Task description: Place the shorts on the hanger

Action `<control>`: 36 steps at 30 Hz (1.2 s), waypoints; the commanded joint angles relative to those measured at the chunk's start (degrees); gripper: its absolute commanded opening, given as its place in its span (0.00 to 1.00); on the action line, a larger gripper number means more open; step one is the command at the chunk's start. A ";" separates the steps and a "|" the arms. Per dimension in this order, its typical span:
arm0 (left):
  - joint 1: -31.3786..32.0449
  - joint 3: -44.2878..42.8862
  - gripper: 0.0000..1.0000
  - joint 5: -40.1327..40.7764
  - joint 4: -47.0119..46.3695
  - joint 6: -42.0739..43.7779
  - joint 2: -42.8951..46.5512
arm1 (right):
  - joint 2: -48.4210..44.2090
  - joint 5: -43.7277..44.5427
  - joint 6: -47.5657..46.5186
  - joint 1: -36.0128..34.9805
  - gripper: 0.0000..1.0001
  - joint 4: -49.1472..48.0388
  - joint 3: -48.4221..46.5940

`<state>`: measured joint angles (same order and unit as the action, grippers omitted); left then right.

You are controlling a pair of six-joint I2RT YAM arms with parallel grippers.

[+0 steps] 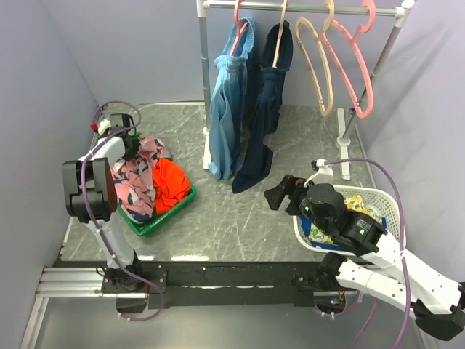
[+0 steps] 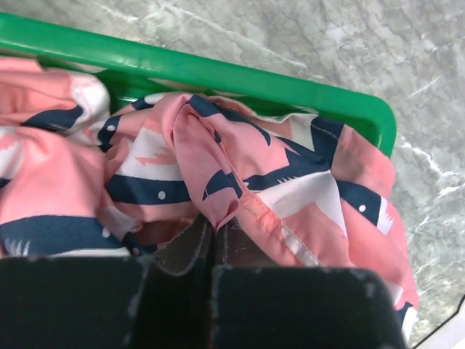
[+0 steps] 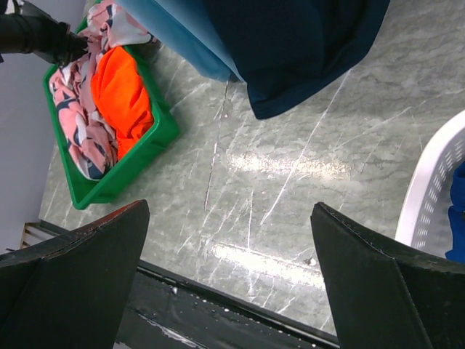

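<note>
The pink shorts (image 1: 136, 183) with navy and white shapes lie bunched in the green bin (image 1: 174, 209) at the table's left. My left gripper (image 1: 134, 150) reaches down into the bin. In the left wrist view it (image 2: 216, 227) is shut on a pinched fold of the shorts (image 2: 254, 160). The beige hanger (image 1: 320, 67) hangs empty on the rail (image 1: 305, 9) at the back right. My right gripper (image 1: 280, 195) hovers open over the bare table near the front, and nothing lies between its fingers (image 3: 231, 211). From there the shorts (image 3: 78, 120) show at the upper left.
An orange garment (image 1: 171, 185) shares the green bin (image 3: 149, 142). A light-blue garment (image 1: 229, 109) and a dark navy one (image 1: 266, 109) hang from the rail down to the table. Pink hangers (image 1: 357, 69) hang beside the beige one. A white basket (image 1: 389, 200) holds patterned cloth at the right.
</note>
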<state>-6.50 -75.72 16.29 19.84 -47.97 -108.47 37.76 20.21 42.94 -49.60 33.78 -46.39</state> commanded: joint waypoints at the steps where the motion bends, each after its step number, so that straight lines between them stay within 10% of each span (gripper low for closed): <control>1: -0.53 -5.29 0.01 1.98 4.32 3.30 7.90 | -0.41 0.01 -1.01 0.21 1.00 -1.96 -0.01; 28: -0.18 -44.32 0.01 -23.23 21.38 17.73 34.54 | 4.16 -4.56 -6.55 0.21 1.00 -5.04 -5.98; 36: 1.40 -38.46 0.01 -37.20 20.34 15.89 43.33 | 4.61 -4.03 -9.19 0.21 1.00 -3.28 -9.06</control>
<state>-6.15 -118.08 -11.55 41.67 -31.73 -69.91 42.94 15.97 36.12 -49.60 31.53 -51.64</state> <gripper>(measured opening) 0.032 0.997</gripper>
